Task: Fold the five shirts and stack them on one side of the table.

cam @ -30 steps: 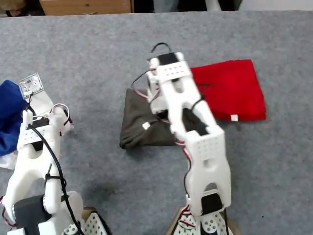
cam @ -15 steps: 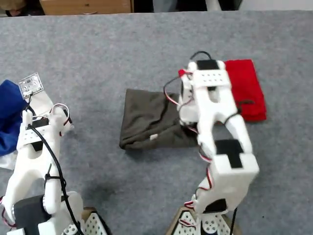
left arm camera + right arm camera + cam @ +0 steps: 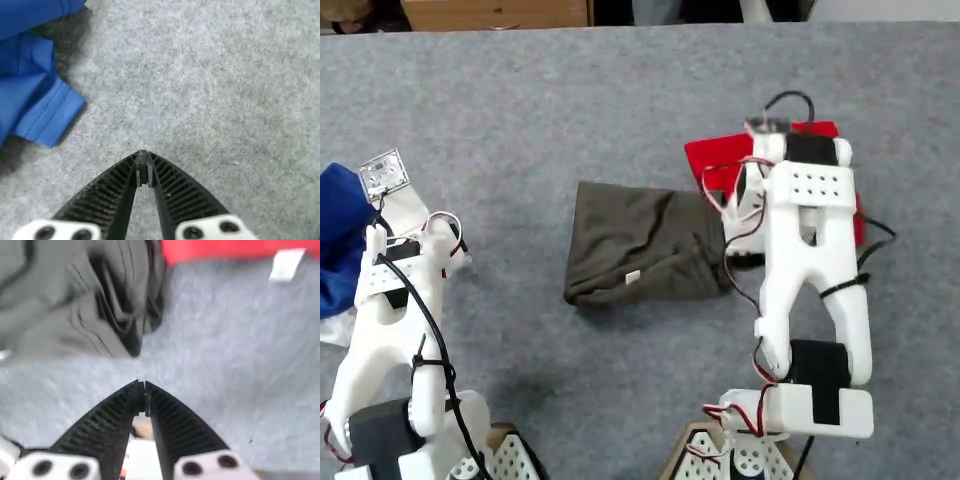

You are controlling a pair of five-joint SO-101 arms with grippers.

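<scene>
A folded dark grey shirt (image 3: 640, 255) lies mid-table, and a folded red shirt (image 3: 715, 160) sits just right of it, partly under my right arm (image 3: 810, 230). My right gripper (image 3: 144, 390) is shut with nothing in it, low over bare table beside the dark shirt's (image 3: 65, 300) bunched edge, with the red shirt (image 3: 225, 250) beyond. A crumpled blue shirt (image 3: 340, 240) lies at the left edge. My left gripper (image 3: 142, 170) is shut and holds nothing, over table near a blue sleeve (image 3: 30, 90).
The white piece with a small metal plate is part of my left gripper (image 3: 390, 300), beside the blue shirt. A white tag (image 3: 286, 265) shows on the red shirt. The grey table (image 3: 520, 100) has free room at the back and front centre.
My right arm swung right, from above the dark grey shirt to over the red shirt, leaving the dark shirt uncovered. The left arm stayed still.
</scene>
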